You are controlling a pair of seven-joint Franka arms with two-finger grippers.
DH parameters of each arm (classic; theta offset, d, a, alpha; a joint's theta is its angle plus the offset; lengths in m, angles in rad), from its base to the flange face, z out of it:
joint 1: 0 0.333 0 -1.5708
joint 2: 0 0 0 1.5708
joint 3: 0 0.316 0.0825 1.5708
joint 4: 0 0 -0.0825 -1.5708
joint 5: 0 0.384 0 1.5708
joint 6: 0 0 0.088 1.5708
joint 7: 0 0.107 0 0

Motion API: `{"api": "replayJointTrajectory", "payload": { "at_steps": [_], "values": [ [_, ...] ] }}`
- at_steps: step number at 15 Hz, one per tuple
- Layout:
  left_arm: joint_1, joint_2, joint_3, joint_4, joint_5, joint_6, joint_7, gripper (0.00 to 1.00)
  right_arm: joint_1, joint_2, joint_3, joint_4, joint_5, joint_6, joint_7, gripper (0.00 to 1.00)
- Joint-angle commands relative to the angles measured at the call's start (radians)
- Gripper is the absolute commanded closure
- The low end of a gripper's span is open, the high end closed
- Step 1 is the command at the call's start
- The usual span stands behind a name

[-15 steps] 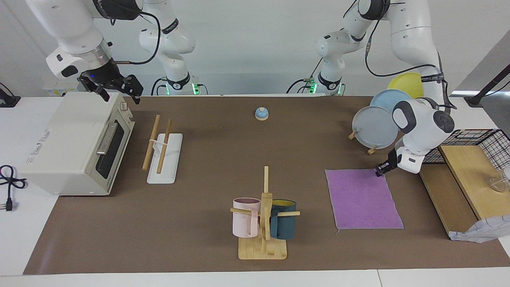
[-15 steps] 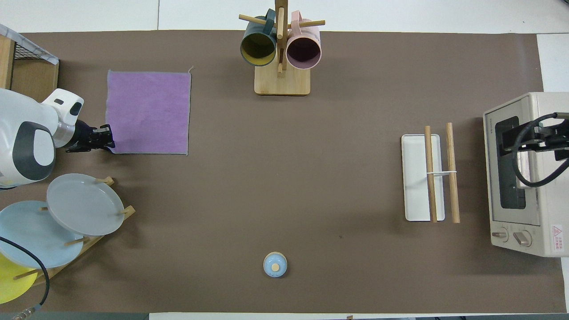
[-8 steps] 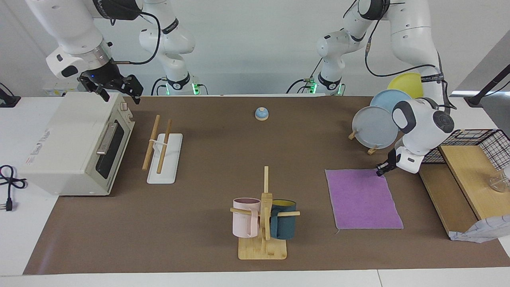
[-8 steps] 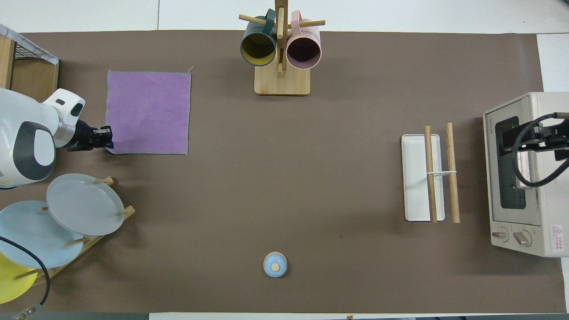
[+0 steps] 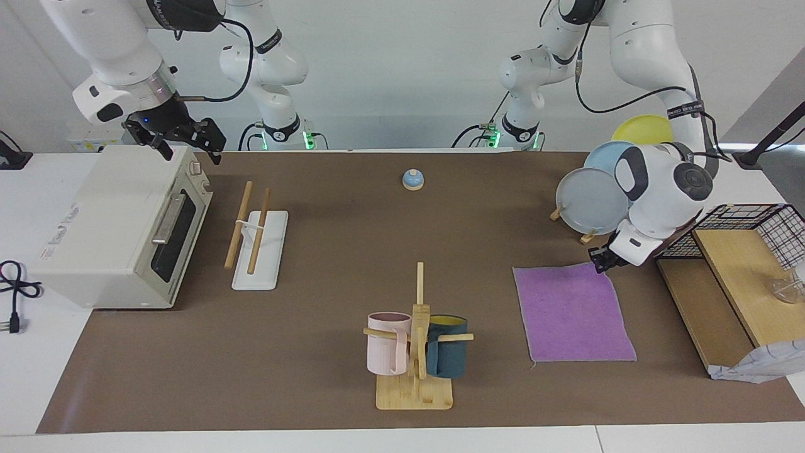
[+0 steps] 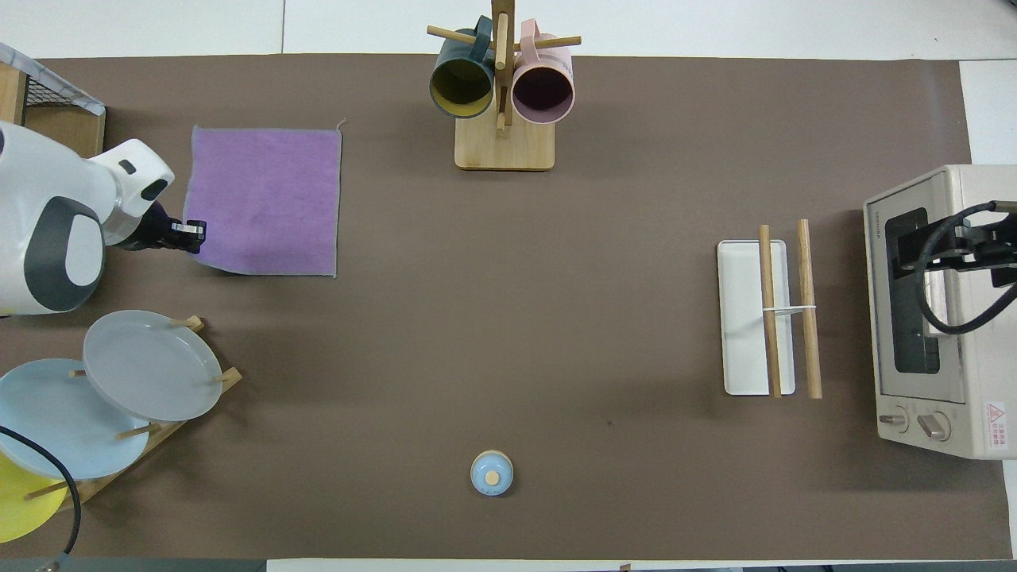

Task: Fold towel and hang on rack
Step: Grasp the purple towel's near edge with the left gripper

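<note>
Starting at the right arm's end: the right gripper (image 5: 188, 150) hung over the toaster oven (image 5: 113, 233), fingers spread apart, arm waiting. The rack (image 5: 258, 242) stood in front of the oven door, both rods bare. The mug stand (image 5: 415, 352) sat mid-bench, farther from the robots. The towel (image 5: 575, 318) lay purple face up toward the left arm's end, flat except for the corner nearest the plate stand (image 5: 591, 201). The left gripper (image 5: 602, 261) held that corner, fingers closed on the cloth, raised slightly off the bench (image 5: 352, 251).

Judgement for the fold: lift only enough to clear, then carry the corner low over the towel w/o dragging the rest. A one-corner pull probably skews, so aim edge to edge. Wrist sat close to the plates, so swing away from them.
</note>
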Motion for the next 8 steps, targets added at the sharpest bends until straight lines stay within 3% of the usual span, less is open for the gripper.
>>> {"api": "replayJointTrajectory", "payload": {
  "at_steps": [1, 4, 8],
  "values": [
    [-0.23, -0.019, 0.013, 0.035, 0.204, -0.057, 0.006, 1.0, -0.011, -0.009, 0.005, -0.007, 0.021, 0.0, -0.025, 0.0],
    [-0.39, 0.002, 0.013, -0.019, 0.324, -0.025, 0.003, 1.0, -0.011, -0.009, 0.005, -0.007, 0.021, 0.0, -0.025, 0.0],
    [-0.406, 0.027, 0.012, -0.073, 0.323, 0.02, -0.099, 1.0, -0.011, -0.009, 0.005, -0.007, 0.021, 0.002, -0.025, 0.0]
  ]
}}
